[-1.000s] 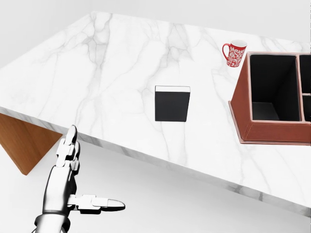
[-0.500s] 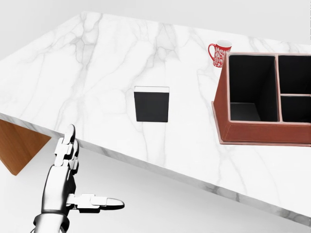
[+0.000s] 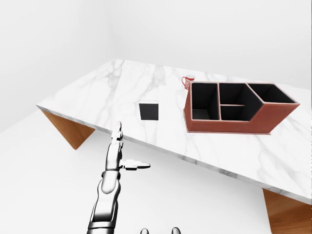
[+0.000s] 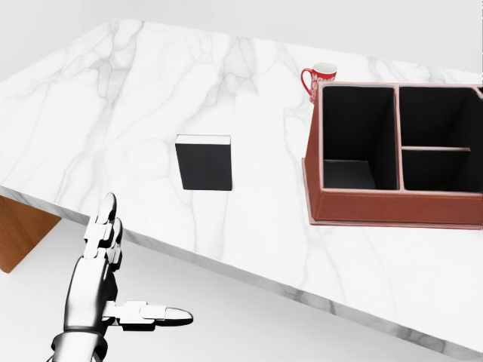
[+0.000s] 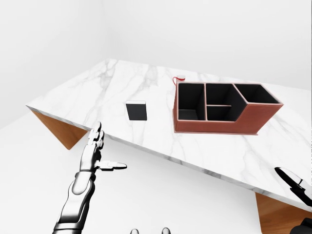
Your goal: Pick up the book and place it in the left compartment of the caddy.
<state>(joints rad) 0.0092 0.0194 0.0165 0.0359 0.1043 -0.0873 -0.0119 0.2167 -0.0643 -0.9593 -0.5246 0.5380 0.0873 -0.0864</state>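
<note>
While the left robot hand (image 4: 113,290) hangs in the lower left of the head view, below the near edge of the marble tabletop (image 4: 113,113) and touching nothing, its fingers (image 4: 104,226) point straight up and its thumb juts out to the right, so the hand is spread apart and empty; the book (image 4: 204,162), a dark block with a pale strip along its top edge, stands on the tabletop above and to the right of that hand, well apart from it; to the right of the book, with a stretch of bare marble between them, sits the caddy (image 4: 392,207), a reddish-brown box with a dark inside, split by thin walls into a tall left compartment and smaller ones to its right; the left compartment holds nothing that shows; a red and white patterned mug (image 4: 318,80) stands just beyond the caddy's upper left corner, partly hidden by the caddy in the right-eye view; brown wooden supports (image 3: 66,127) show under the tabletop at its left and right ends; the right robot hand (image 5: 292,183) shows only as a dark sliver at the lower right edge of the right-eye view, and whether it is spread or closed cannot be told.
</note>
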